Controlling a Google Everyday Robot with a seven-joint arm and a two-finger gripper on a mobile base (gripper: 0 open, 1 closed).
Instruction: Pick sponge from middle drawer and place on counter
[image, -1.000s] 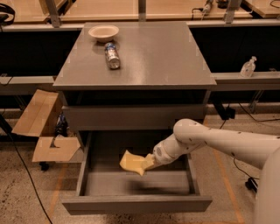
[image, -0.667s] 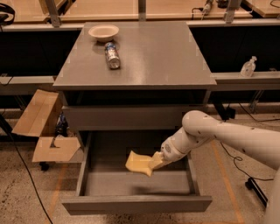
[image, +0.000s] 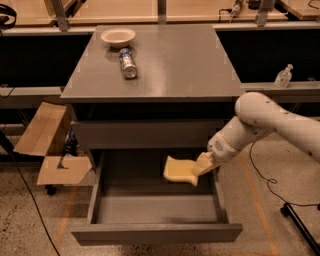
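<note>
Change: sponge (image: 179, 171) and gripper (image: 201, 166) are higher and nearer the drawer's right wall than 1.0 s ago; the arm's elbow is raised too.
Gripper: pale padded fingers (image: 205, 161) clamped on the sponge's right end. It reaches in from beyond the bench's right edge and sits just below the right end of the upper drawer front (image: 145, 134).
Sponge: held above the floor of the middle drawer (image: 155, 232), tilted, with the free end pointing left. It appears clear of the tray.
Middle drawer: pulled out toward the bench's front edge, grey interior exposed.
Counter (image: 175, 75): bowl (image: 118, 36) near the back-left corner; bottle (image: 128, 63) on its side just in front of the bowl.
Surroundings: cardboard box (image: 45, 145) on the floor off the left edge; pump bottle (image: 283, 76) beyond the right edge.
</note>
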